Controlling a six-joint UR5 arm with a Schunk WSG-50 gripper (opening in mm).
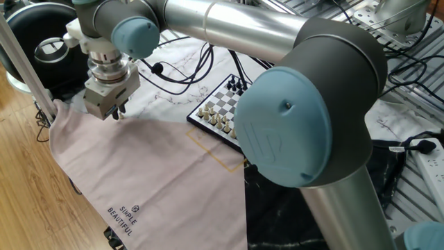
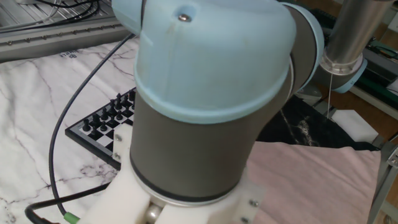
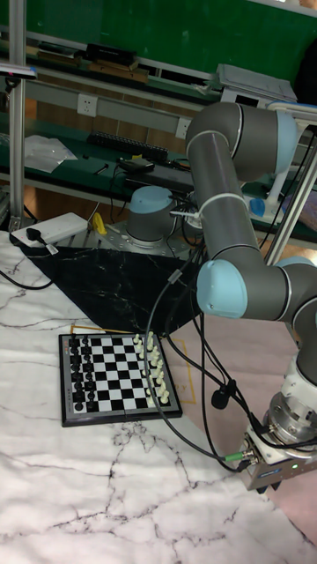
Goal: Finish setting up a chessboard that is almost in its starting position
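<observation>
The chessboard [image 1: 223, 104] lies on the marble-patterned table, partly hidden behind the arm's big elbow joint. Cream pieces [image 1: 214, 118] line its near edge and black pieces [image 1: 237, 86] its far edge. The tall fixed view shows the whole chessboard [image 3: 114, 407], with black pieces [image 3: 79, 370] on the left and cream pieces [image 3: 151, 363] on the right. My gripper [image 1: 118, 112] points down far to the left of the board, its tips just above the top edge of a pink cloth [image 1: 152, 173]. Its dark fingers stand close together; what is between them is too small to see.
A thin orange square outline [image 1: 215, 154] marks the cloth just in front of the board. Black cables [image 1: 187, 66] trail over the table behind the gripper. A black round device [image 1: 48, 42] and a metal post [image 1: 28, 66] stand at the left. The arm fills most of the other fixed view.
</observation>
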